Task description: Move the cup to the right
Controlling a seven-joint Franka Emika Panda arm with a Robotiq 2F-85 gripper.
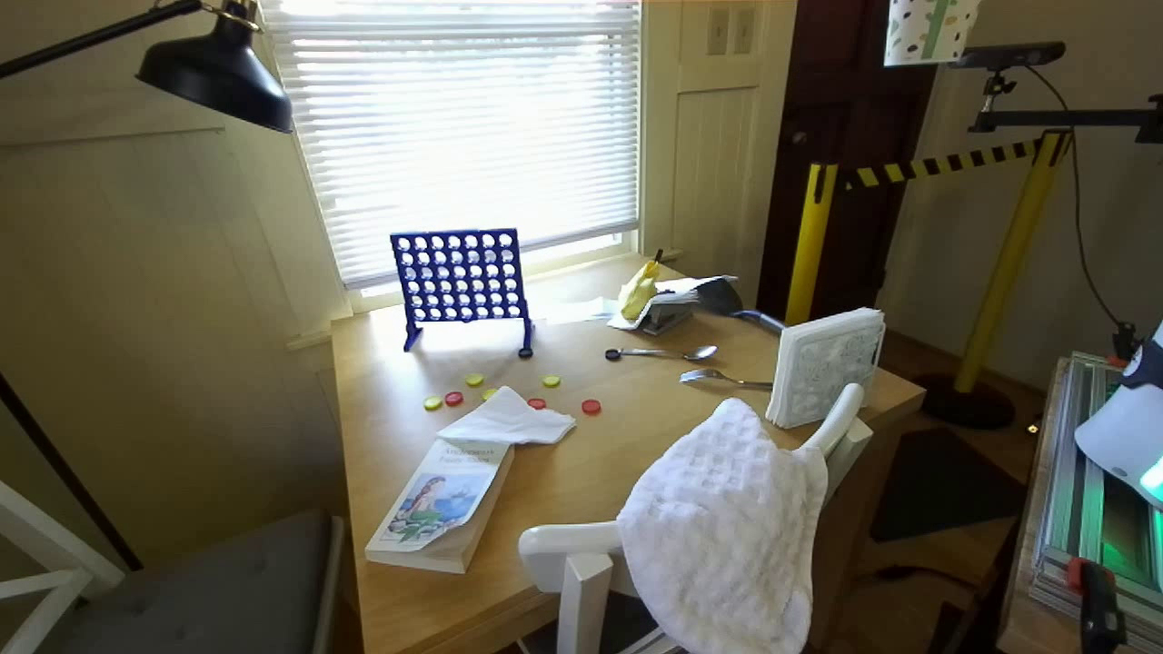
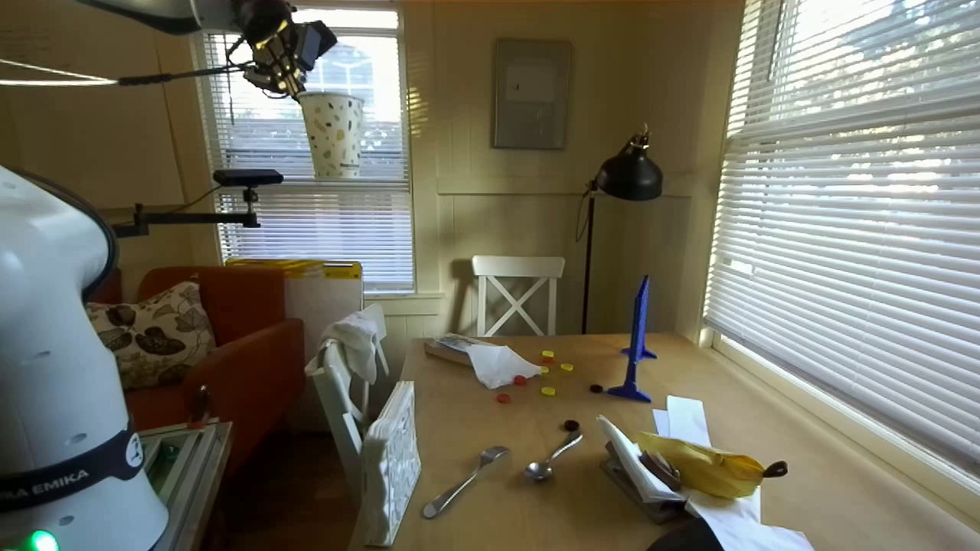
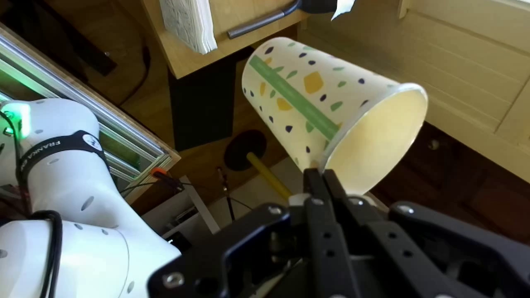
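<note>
The cup (image 3: 304, 93) is whitish with green, yellow and dark spots and a green stripe. My gripper (image 3: 322, 174) is shut on its rim wall, with one fingertip inside and one outside. In an exterior view, the gripper (image 2: 295, 86) holds the cup (image 2: 334, 136) high in the air, about upright with its mouth up. It is off to the side of the table. In an exterior view, only the lower part of the cup (image 1: 931, 34) shows at the top edge, and the gripper is out of view there.
The wooden table (image 1: 563, 481) carries a blue grid game (image 1: 463, 272), a book (image 1: 441, 509), a spoon (image 1: 672, 352), a fork (image 1: 722, 377) and a white square-edged box (image 1: 827, 368). A white cloth (image 1: 722, 527) hangs on a chair. A camera arm (image 2: 191, 219) stands below the cup.
</note>
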